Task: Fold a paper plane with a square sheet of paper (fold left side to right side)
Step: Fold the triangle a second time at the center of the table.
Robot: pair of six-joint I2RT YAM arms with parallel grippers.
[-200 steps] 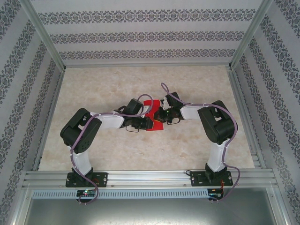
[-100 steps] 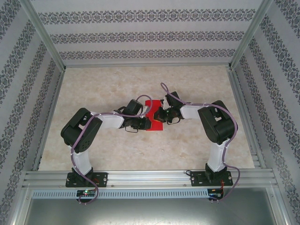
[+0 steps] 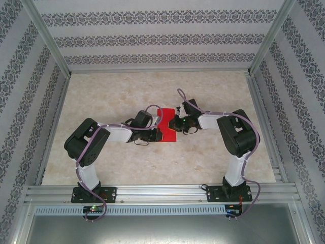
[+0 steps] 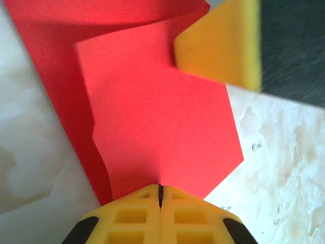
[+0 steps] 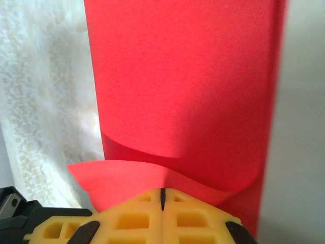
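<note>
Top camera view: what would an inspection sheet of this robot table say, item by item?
Surface: pale marbled table.
Job's things: square sheet of paper, red, partly folded over on itself, mid-table between the arms.
Clutter: nothing seen.
Grippers: left gripper and right gripper are each shut on an edge of the sheet.
Cables: purple cables run along both arms.
Surroundings: patterned walls on three sides, metal frame at the near edge.

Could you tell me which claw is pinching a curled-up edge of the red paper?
The right claw: the red paper bows up in a wave at its tips, while the left claw pinches a flat, angular flap.
</note>
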